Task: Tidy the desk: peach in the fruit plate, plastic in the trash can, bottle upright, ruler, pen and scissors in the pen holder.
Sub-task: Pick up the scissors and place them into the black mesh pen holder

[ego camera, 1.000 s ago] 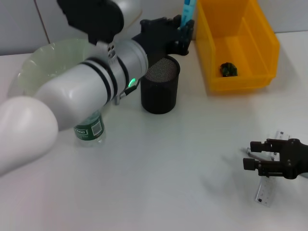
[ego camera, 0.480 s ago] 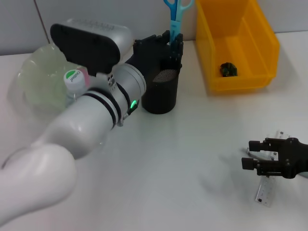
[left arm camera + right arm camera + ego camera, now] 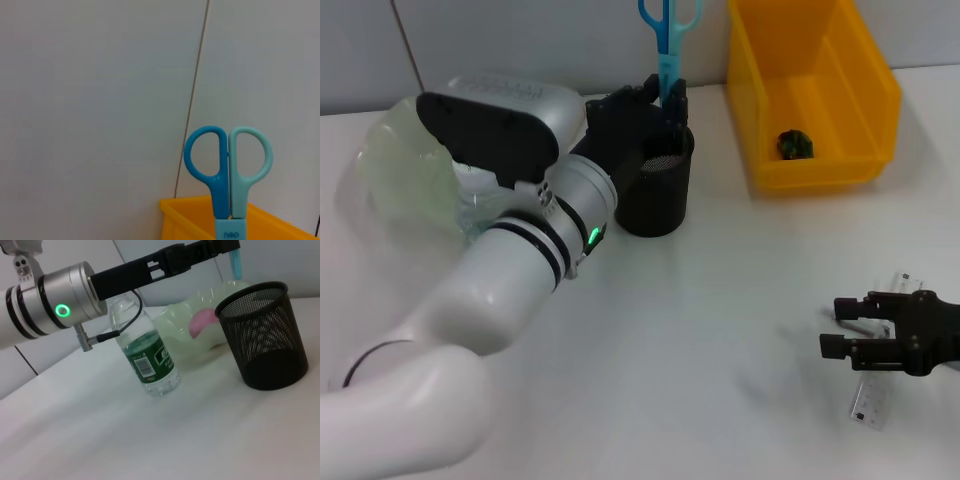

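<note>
We've got the blue-handled scissors (image 3: 665,45) upright, handles up, blades pointing down, right above the rim of the black mesh pen holder (image 3: 655,187). Left gripper (image 3: 660,100) has its jaws pinching the scissors just below the handles. Left wrist view shows both finger loops (image 3: 228,159) side by side, closed. Clear plastic bottle with green label (image 3: 147,356) stands upright on the white surface (image 3: 700,330), next to the pale green fruit plate (image 3: 405,180) with something pink (image 3: 205,322) in it. Yellow plastic bin (image 3: 810,90) holds a dark crumpled item (image 3: 794,145). Right gripper (image 3: 840,330) sits low over the clear ruler (image 3: 870,400), jaws spread
</note>
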You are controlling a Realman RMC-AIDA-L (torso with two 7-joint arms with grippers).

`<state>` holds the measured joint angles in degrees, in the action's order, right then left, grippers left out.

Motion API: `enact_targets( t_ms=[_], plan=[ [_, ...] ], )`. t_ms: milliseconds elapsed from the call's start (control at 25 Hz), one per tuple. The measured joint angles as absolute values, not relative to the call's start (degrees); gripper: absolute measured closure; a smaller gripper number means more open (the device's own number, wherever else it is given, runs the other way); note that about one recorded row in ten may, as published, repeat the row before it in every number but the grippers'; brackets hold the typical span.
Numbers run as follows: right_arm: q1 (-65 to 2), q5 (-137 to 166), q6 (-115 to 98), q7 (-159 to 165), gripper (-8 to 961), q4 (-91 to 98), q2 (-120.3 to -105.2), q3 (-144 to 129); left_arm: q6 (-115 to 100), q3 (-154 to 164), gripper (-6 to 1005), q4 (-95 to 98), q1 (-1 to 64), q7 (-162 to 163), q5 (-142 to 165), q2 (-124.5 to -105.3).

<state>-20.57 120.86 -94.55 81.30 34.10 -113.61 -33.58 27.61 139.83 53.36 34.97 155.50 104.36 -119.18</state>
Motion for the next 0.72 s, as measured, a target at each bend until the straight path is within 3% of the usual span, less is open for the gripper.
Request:
enact_targets(
  t_ms=[720],
  plan=[
    [-22.6,122.8,-94.7,81.6,210,33.5,-114.18,-33.6,34.1,145.8,725,48.1,35.9,157.7,104.0,-119.18]
  ],
)
